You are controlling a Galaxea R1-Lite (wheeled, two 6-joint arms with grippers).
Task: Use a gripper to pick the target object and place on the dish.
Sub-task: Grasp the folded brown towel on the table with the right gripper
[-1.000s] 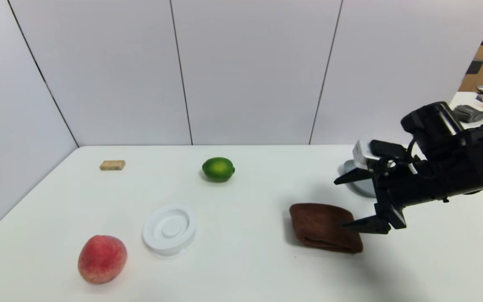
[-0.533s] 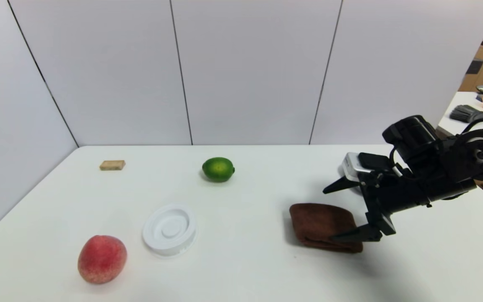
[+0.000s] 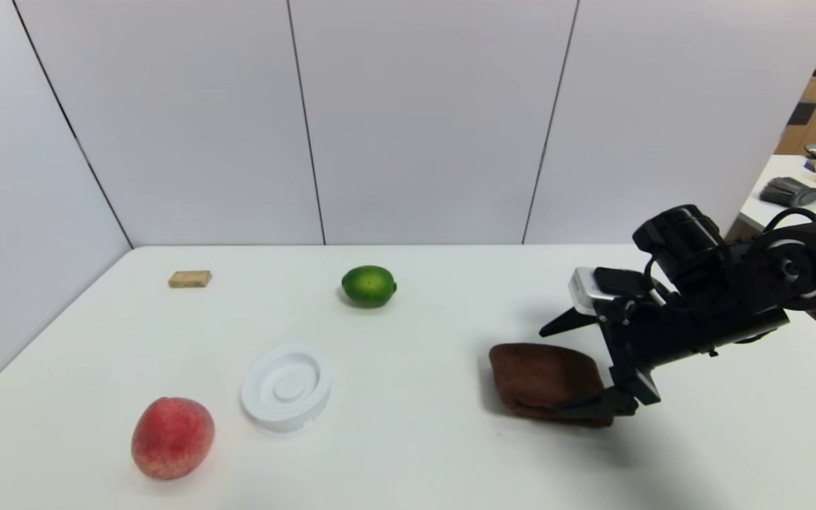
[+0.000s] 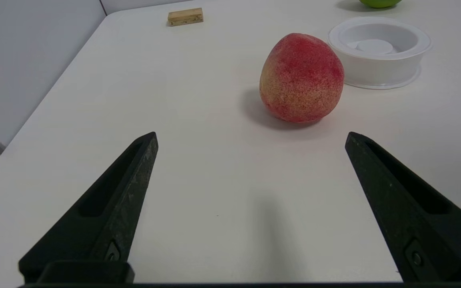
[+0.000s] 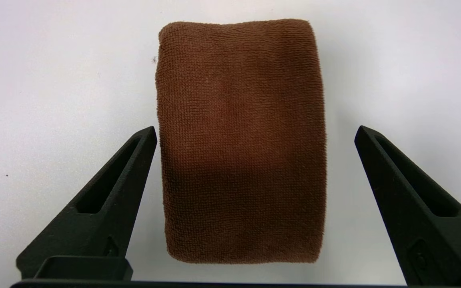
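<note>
The target object, a dark brown folded towel (image 3: 539, 375) (image 5: 240, 100), lies flat on the white table at the right. My right gripper (image 3: 553, 370) (image 5: 255, 129) is open and lowered over the towel's right end. One finger is on the towel's far side and the other on its near side, neither pressing the cloth. The dish is hidden behind my right arm. My left gripper (image 4: 250, 135) is open and empty, low over the table's near left part, out of the head view.
A peach (image 3: 172, 437) (image 4: 301, 78) sits near the front left, with a round white ridged disc (image 3: 286, 386) (image 4: 378, 50) beside it. A lime (image 3: 368, 285) and a small tan block (image 3: 190, 279) lie toward the back. Grey wall panels stand behind the table.
My right gripper has come down and to the left, from beside the towel's right end to straddling it. It stayed open. The grey dish behind it is now covered.
</note>
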